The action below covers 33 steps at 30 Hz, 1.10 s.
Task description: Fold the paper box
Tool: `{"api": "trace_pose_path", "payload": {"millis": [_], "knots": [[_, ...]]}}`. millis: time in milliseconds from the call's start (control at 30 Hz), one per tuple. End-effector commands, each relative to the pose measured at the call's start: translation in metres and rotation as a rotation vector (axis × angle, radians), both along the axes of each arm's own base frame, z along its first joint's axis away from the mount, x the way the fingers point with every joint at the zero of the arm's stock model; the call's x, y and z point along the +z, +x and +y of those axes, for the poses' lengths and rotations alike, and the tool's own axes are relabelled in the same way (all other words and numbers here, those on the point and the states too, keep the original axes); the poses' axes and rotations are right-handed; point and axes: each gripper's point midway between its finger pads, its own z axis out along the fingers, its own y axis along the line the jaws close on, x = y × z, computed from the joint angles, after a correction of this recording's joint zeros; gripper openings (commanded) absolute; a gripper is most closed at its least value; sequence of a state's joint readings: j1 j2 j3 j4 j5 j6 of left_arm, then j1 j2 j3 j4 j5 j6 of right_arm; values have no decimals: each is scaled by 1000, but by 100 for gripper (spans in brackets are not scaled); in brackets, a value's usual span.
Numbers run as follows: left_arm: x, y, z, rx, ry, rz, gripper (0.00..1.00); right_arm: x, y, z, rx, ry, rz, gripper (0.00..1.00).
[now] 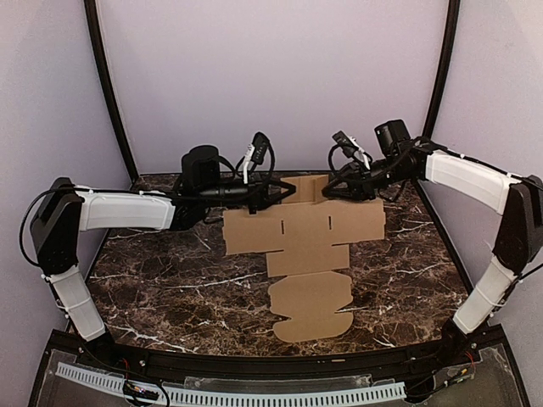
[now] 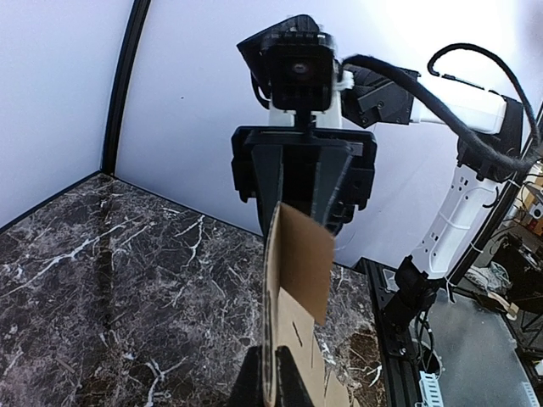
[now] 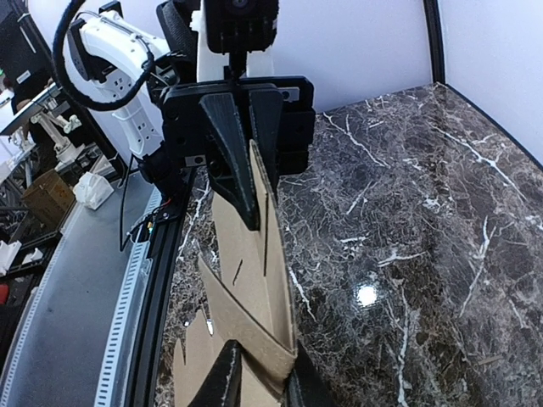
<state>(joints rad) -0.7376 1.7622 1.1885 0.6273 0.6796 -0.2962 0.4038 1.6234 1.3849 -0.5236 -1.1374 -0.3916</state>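
1 paper box (image 1: pixel 305 246), mostly flat | 2 grippers: left gripper (image 1: pixel 287 192), right gripper (image 1: pixel 327 190), reaching inward | left clamped on its raised far flap, right closing on it

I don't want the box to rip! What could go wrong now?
The left gripper pinches and the right gripper is closing on the far flap of the cardboard sheet, close together. If they pull apart or twist differently, it might tear or crease wrongly. The left gripper holds only a thin edge, so it could slip out.
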Motion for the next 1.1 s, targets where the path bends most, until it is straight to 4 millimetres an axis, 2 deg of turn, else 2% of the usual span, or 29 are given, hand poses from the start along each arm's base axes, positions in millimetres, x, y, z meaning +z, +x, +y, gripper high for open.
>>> {"api": "trace_pose_path", "payload": {"millis": [0, 100, 267, 433, 500, 533, 567, 600, 667, 733, 833, 967, 1067], "knots": [[10, -8, -3, -43, -26, -21, 1, 7, 1, 8, 45, 43, 27, 9], [8, -11, -4, -66, -19, -16, 1, 6, 0, 10, 55, 48, 41, 0], [4, -13, -7, -90, -11, 6, 1, 5, 6, 10, 26, 30, 27, 0], [1, -6, -6, -50, -2, 4, 1, -6, 40, 3, -204, -85, -3, 0], [1, -2, -5, -24, 2, -5, 1, -2, 46, -2, -270, -100, -4, 0], [1, -1, -5, -18, 2, -7, 1, 5, 43, -4, -279, -95, -14, 8], [2, 1, -4, -8, 3, -11, 1, 10, 40, -7, -278, -94, -29, 22], [3, 1, -3, -4, 1, -15, 1, 15, 36, -10, -275, -96, -41, 31], [4, 0, -3, -3, 3, -19, 1, 24, 30, -21, -282, -104, -73, 41], [5, 0, 0, 0, 5, -23, 1, 29, 29, -36, -309, -102, -92, 46], [7, -1, 3, -3, 0, -27, 1, 27, 32, -64, -363, -99, -97, 54], [15, -5, 8, -9, -24, -35, 1, 5, 32, -89, -397, -110, -29, 60], [18, -4, 11, -2, -33, -40, 1, -13, 26, -97, -405, -136, 3, 63]]}}
